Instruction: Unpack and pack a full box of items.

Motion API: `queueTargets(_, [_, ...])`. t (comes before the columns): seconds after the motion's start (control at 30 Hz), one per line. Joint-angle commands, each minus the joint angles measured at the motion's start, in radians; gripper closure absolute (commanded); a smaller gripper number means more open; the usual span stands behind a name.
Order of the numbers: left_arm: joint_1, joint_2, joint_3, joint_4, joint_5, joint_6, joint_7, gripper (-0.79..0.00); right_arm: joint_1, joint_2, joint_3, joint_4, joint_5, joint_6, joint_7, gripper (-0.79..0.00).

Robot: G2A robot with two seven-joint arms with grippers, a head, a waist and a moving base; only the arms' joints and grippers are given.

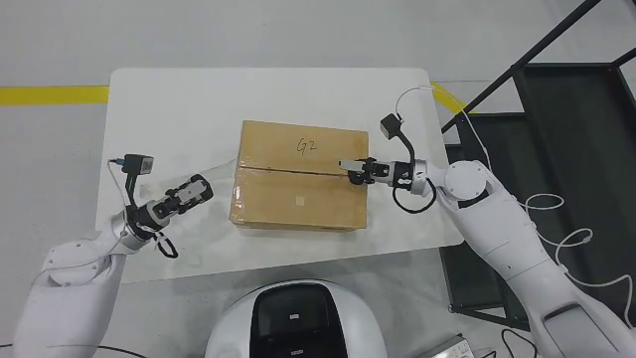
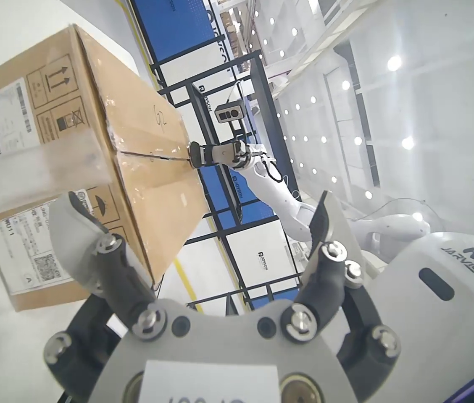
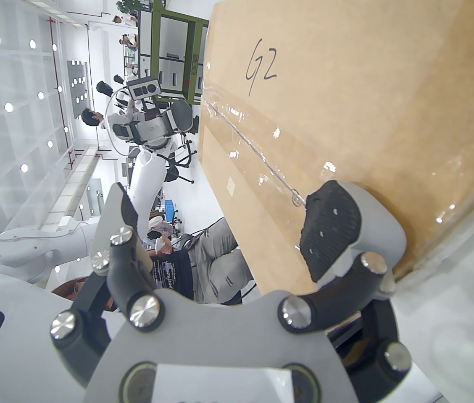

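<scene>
While the box sits taped shut in the middle of the table, I see my right gripper spread wide at the seam's right end, one finger against the top, gripping nothing. My left gripper hangs open and empty near the box's left side.

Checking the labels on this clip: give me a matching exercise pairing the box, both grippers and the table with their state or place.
Things:
1. cardboard box
2. left gripper
3. right gripper
4. table

States or places:
A. white, bearing the box
B. jaws open, at the end of the top seam
C. shut, flaps taped
D. jaws open, beside the box, not on it

Pairs: 1-C, 2-D, 3-B, 4-A.
</scene>
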Motion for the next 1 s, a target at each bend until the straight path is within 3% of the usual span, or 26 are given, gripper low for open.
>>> queueTargets(0.0, [-0.006,-0.001,0.011,-0.010,0.047,-0.004,0.030,-0.785,0.000,0.000,0.000,0.000,0.000,0.000,0.000,-0.785])
queueTargets(0.6, [-0.006,-0.001,0.011,-0.010,0.047,-0.004,0.030,-0.785,0.000,0.000,0.000,0.000,0.000,0.000,0.000,-0.785])
queueTargets(0.7, [0.020,-0.008,0.034,-0.018,0.003,0.062,0.096,-0.785,0.000,0.000,0.000,0.000,0.000,0.000,0.000,-0.785])
queueTargets(0.97, [0.098,-0.007,0.032,0.016,-0.145,0.097,0.055,-0.785,0.000,0.000,0.000,0.000,0.000,0.000,0.000,-0.785])
